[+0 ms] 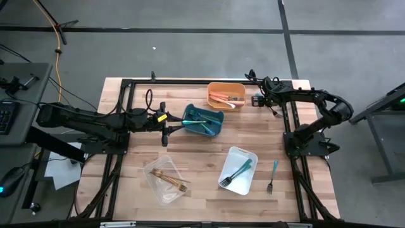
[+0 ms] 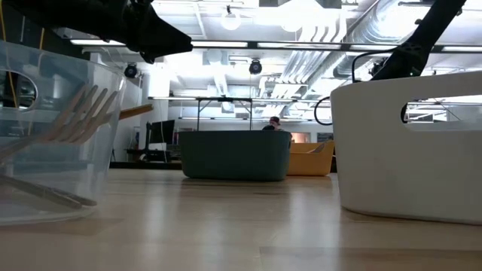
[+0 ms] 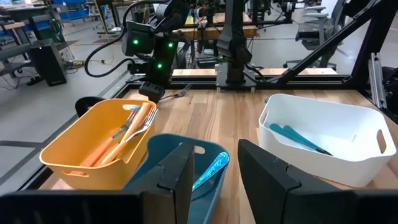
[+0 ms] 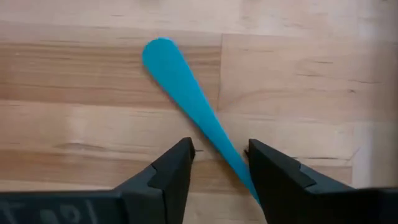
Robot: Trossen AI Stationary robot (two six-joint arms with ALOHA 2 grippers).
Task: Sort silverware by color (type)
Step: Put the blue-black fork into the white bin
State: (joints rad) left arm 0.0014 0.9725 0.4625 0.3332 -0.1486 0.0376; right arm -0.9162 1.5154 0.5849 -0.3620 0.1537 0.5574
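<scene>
My right gripper [image 4: 221,152] points down at the table just right of the orange bin [image 1: 226,95]. It is open, its fingers on either side of a teal-blue silverware handle [image 4: 180,81] that lies flat on the wood. In the high view the gripper [image 1: 257,100] hides part of that piece. My left gripper [image 3: 216,163] waits open with nothing between its fingers, level, at the left end of the teal bin [image 1: 202,122]. Another teal fork [image 1: 273,175] lies on the table near the right front. My right gripper comes from above, with its fingers across the handle. The narrow part of the handle [image 4: 233,158] runs slantwise up to the inner side of one finger [image 4: 264,168]. Whether they touch, I cannot tell. The piece lies flat on the table.
The orange bin holds salmon-handled pieces [image 3: 121,140] and the teal bin holds teal ones. A white bin [image 1: 238,170] at the front holds a dark-teal fork. A clear bin [image 1: 166,179] at the front left holds gold pieces. A black frame rail [image 1: 288,126] runs beside the right arm.
</scene>
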